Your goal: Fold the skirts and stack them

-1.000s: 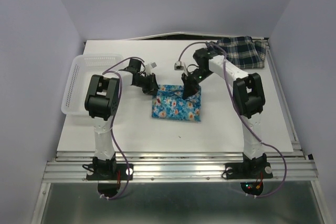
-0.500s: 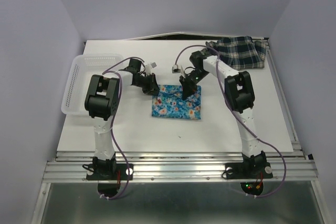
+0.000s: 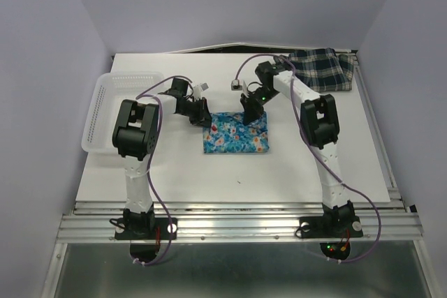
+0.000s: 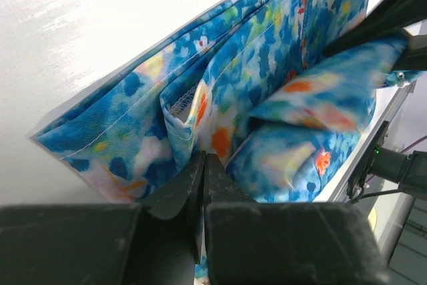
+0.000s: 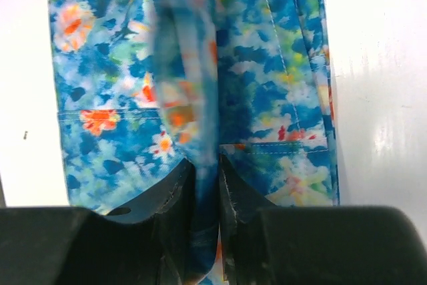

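Right jaws have drawn floral skirt (image 3: 236,137) back.

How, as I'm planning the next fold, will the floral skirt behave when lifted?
Probably floppy: the floral skirt bunches in soft folds at the left gripper. Likely light: a pinch by the right gripper raises a ridge.

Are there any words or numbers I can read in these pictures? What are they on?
No words or numbers can be read anywhere.
The floral skirt shows only flowers.
The plaid skirt shows only lines.
The basket is plain white.
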`<state>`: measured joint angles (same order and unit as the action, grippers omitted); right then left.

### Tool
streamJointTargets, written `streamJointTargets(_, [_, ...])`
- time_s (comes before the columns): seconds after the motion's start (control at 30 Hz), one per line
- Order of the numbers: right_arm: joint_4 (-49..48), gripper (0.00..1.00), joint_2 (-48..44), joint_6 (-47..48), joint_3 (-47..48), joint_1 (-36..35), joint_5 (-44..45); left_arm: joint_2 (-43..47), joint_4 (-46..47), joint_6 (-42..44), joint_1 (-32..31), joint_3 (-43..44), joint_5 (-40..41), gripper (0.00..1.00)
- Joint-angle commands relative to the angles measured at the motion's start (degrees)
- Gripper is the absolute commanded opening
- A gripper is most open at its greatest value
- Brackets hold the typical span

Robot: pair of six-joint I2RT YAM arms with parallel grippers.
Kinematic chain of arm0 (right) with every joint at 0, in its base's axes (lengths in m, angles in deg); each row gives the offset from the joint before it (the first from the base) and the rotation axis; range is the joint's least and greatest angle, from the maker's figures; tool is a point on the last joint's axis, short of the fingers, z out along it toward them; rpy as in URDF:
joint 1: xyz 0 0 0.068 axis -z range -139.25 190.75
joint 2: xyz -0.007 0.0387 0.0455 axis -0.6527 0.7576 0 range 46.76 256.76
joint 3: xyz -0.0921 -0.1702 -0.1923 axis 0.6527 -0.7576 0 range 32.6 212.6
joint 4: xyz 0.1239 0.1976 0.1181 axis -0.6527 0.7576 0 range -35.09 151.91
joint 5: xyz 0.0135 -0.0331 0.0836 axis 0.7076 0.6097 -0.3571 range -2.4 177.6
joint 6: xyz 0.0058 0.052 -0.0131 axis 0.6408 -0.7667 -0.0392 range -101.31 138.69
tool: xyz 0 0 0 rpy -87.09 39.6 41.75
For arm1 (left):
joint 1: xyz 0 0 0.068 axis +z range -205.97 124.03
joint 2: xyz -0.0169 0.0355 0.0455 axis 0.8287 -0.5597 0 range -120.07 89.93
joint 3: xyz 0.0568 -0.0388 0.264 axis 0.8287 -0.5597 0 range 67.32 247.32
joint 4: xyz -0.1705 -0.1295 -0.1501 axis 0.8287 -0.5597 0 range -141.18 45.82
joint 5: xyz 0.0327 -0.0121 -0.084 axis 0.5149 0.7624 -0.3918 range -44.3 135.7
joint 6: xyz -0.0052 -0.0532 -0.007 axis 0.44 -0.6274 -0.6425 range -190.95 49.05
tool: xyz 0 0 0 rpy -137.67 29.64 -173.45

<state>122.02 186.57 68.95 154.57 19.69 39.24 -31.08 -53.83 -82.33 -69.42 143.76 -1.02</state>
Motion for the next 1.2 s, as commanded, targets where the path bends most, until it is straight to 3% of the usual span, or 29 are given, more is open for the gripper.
streamJointTargets(0.0, [-4.8, 0.32, 0.8, -0.9, 1.9, 0.1, 0.5, 0.3, -2.7, 2.7, 0.0, -2.4, 5.9, 0.11])
streamJointTargets(0.07, [-6.3, 0.47, 0.6, -2.6, 1.8, 0.1, 0.9, 0.4, -2.7, 2.8, -0.1, -2.4, 5.9, 0.11])
streamJointTargets(0.23, [-13.2, 0.72, -1.4, -8.7, 1.9, 0.1, 3.9, 0.6, -2.9, 2.8, -0.1, -2.4, 6.1, 0.11])
streamJointTargets(0.43, [-20.3, 0.83, -5.2, -16.1, 7.3, 0.1, 8.4, 0.3, -2.5, 2.2, -0.1, -2.6, 6.5, 0.11])
streamJointTargets(0.53, [-20.2, 0.84, -6.8, -19.7, 10.4, 0.1, 11.9, 0.1, -2.3, 1.8, -0.1, -2.9, 6.1, 0.11])
streamJointTargets(0.63, [-19.1, 0.84, -11.7, -26.2, 6.3, 1.5, 11.0, 0.0, -2.4, 1.9, 0.0, -2.7, 6.0, 0.11])
streamJointTargets(0.77, [-19.1, 0.79, -18.1, -33.0, -4.5, 4.7, 8.8, 0.2, -2.4, 2.2, -0.1, -2.5, 6.4, 0.11])
streamJointTargets(0.93, [-22.4, 0.61, -24.9, -36.4, -23.3, 5.4, 4.9, 0.2, -2.3, 2.2, -0.1, -2.5, 6.3, 0.11])
streamJointTargets(1.07, [-31.4, 0.64, -29.2, -43.1, -34.8, 6.0, 6.2, 0.0, -2.6, 2.3, 0.0, -2.4, 6.3, 0.11])
streamJointTargets(1.17, [-37.3, 0.65, -30.6, -46.5, -37.5, 7.4, 7.8, 0.2, -2.6, 2.3, -0.1, -2.6, 6.2, 0.11])
